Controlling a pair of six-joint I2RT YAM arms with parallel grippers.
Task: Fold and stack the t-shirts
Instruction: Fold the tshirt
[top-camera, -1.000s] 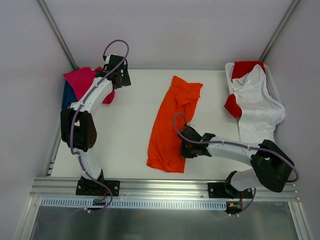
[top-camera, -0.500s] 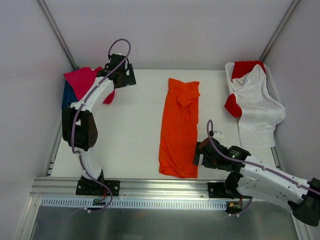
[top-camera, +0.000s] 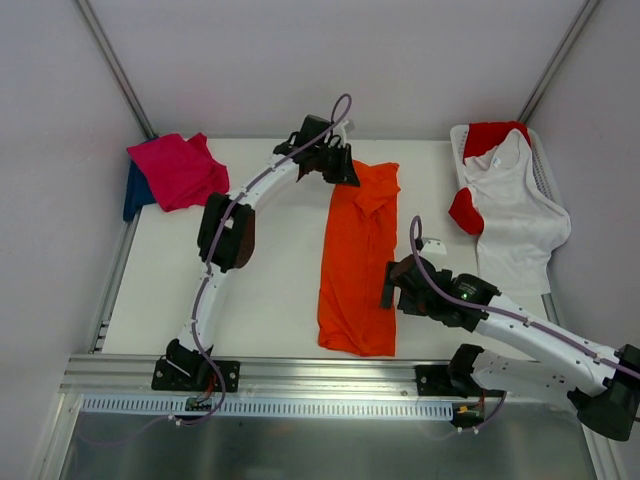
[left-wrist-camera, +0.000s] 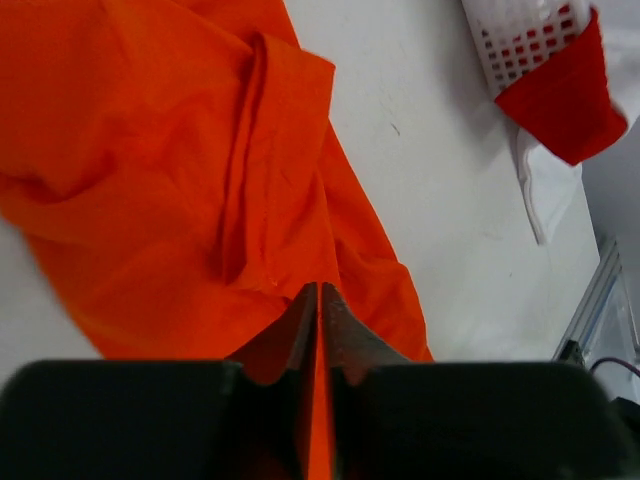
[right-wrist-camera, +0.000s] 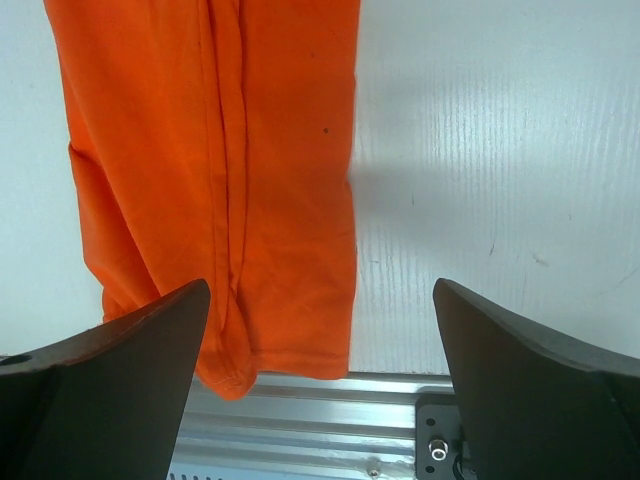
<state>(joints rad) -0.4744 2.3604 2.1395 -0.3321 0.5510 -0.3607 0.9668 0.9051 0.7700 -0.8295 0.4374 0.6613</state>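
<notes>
Orange and folded into a long strip, the t-shirt (top-camera: 357, 265) lies on the white surface (top-camera: 265, 280) — its far corner is beneath the nearly closed, empty jaws of the left gripper (top-camera: 343, 172). The right gripper (top-camera: 391, 290) stands wide and holds nothing — the strip's side edge lies beneath it.

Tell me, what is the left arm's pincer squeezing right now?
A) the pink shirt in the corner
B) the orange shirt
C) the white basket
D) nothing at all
D: the left pincer is closed on nothing above the far end of the orange t-shirt, and its wrist view shows the orange cloth lying below the empty fingers.
</notes>
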